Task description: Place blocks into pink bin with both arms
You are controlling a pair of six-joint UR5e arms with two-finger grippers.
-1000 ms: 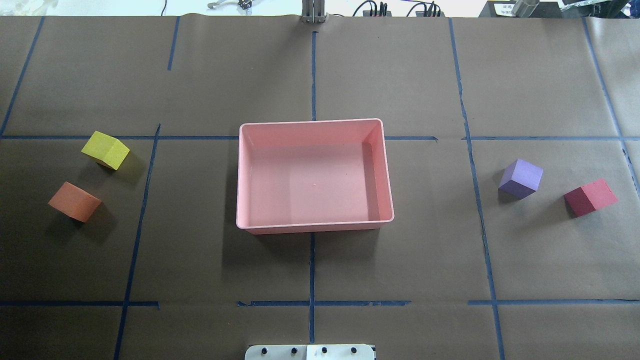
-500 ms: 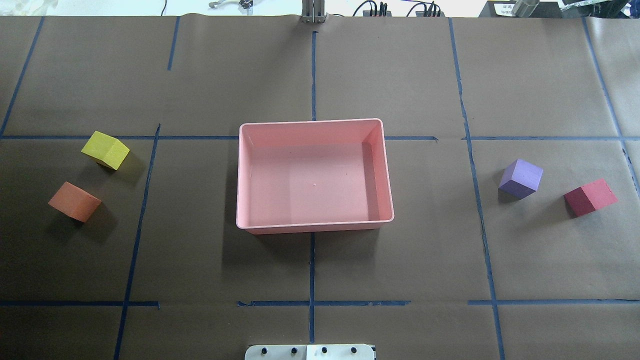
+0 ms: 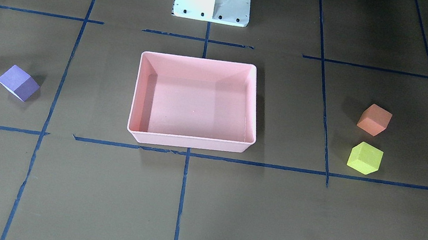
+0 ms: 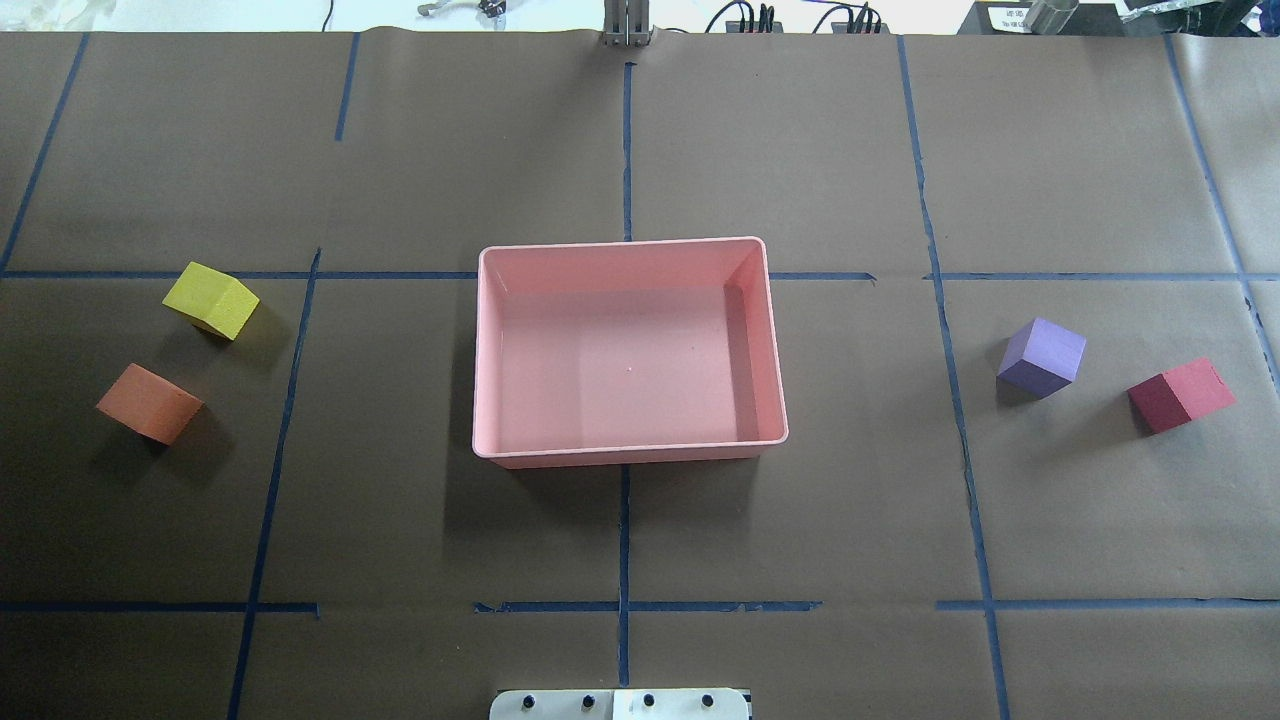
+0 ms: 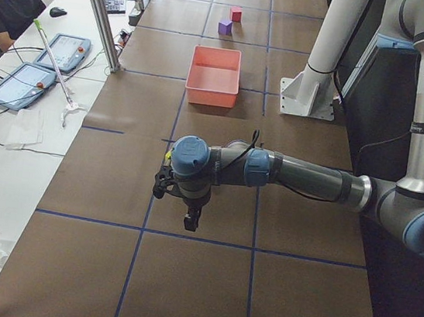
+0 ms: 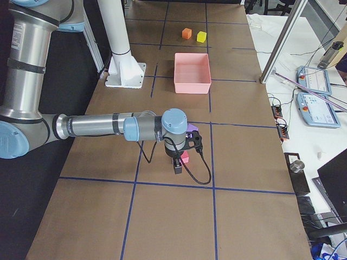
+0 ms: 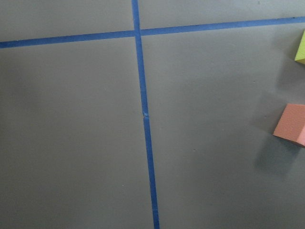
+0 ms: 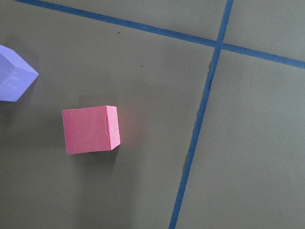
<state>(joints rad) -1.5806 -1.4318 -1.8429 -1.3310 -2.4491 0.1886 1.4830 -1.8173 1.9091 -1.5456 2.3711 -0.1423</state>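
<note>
The left gripper (image 5: 188, 219) shows only in the side view from the robot's left, pointing down above the brown paper, and whether its jaws are apart or closed cannot be told. The right gripper (image 6: 177, 167) likewise shows only in the opposite side view, pointing down, and its jaws cannot be judged either. Neither is seen touching a block.

The right wrist camera looks down on the red block (image 8: 90, 129), with the purple block (image 8: 14, 74) at the frame's left edge. The left wrist camera catches the orange block (image 7: 291, 131) and a corner of the yellow-green block (image 7: 301, 47) at its right edge.

The left arm (image 5: 303, 177) and the right arm (image 6: 97, 125) each stretch out level over their end of the table.

The pink bin (image 4: 625, 244) sits at the table's centre, over a crossing of blue tape lines (image 4: 624, 520). All four blocks lie on the paper outside it, two well off to each side.

A white label (image 4: 1003, 16) at the far edge carries print too small to read.
</note>
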